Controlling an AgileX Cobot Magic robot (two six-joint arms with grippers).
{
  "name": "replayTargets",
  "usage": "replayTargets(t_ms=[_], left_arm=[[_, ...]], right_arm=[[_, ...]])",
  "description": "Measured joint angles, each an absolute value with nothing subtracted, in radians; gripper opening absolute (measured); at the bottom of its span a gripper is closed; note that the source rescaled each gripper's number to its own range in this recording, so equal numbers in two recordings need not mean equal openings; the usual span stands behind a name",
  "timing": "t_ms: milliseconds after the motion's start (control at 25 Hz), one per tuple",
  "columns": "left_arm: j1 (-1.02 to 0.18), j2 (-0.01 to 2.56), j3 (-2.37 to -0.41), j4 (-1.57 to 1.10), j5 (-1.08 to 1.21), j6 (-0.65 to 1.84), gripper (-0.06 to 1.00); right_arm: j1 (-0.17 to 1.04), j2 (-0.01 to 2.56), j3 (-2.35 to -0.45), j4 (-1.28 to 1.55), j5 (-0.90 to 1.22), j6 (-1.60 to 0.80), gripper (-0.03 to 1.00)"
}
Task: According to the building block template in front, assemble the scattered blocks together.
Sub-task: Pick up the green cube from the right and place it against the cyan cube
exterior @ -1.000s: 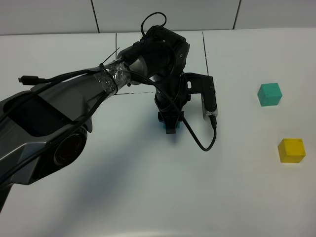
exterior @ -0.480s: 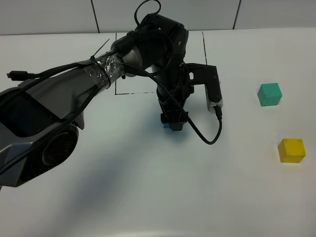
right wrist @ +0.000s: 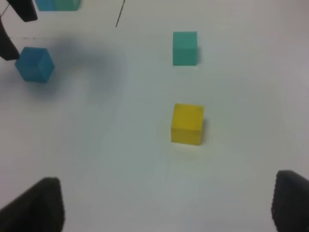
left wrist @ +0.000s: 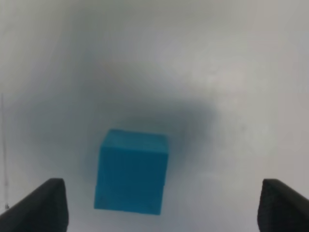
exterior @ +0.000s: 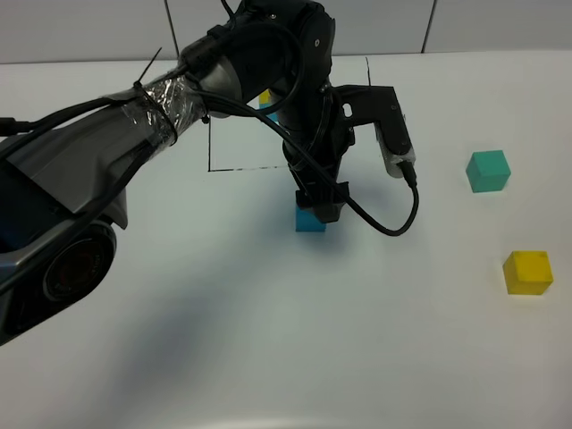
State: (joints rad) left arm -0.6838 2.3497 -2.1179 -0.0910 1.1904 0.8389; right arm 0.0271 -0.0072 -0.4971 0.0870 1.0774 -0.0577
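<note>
The sky-blue block [exterior: 310, 220] rests on the white table just in front of the template's black-lined frame [exterior: 241, 168]. My left gripper [exterior: 322, 206] hovers right above it, open, and in the left wrist view the blue block [left wrist: 131, 171] lies free between the spread fingers [left wrist: 46, 205]. The arm hides most of the template cluster; only a bit of its yellow cube [exterior: 264, 96] and of the blue one below it shows. The teal-green block [exterior: 488, 171] and the yellow block [exterior: 527, 272] lie apart at the right. My right gripper [right wrist: 164, 203] is open above the table, short of the yellow block [right wrist: 187, 124] and the teal-green block [right wrist: 185, 48].
The left arm, with its taped cable bundle [exterior: 170, 98] and a looping black cable [exterior: 393, 223], stretches across the middle of the table. The right wrist view also takes in the blue block [right wrist: 35, 64] and the left arm's fingers [right wrist: 7, 46].
The left gripper has opened, let go of the blue block and risen a little. The block now sits uncovered on the table. The right gripper has not moved.
</note>
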Motion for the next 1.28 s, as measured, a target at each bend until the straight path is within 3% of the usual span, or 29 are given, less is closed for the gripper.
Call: replayTargets(t_ms=[640, 1280], left_arm=[[-0.656, 2.298, -2.118, -0.013, 1.189, 0.578, 0.67], [-0.283, 2.156, -2.074, -0.223, 1.190, 0.487, 0.67]], right_arm=[[0.027, -0.007, -0.497, 0.087, 1.077, -0.057, 0.75], [0.027, -0.007, -0.497, 0.087, 1.077, -0.055, 0.75]])
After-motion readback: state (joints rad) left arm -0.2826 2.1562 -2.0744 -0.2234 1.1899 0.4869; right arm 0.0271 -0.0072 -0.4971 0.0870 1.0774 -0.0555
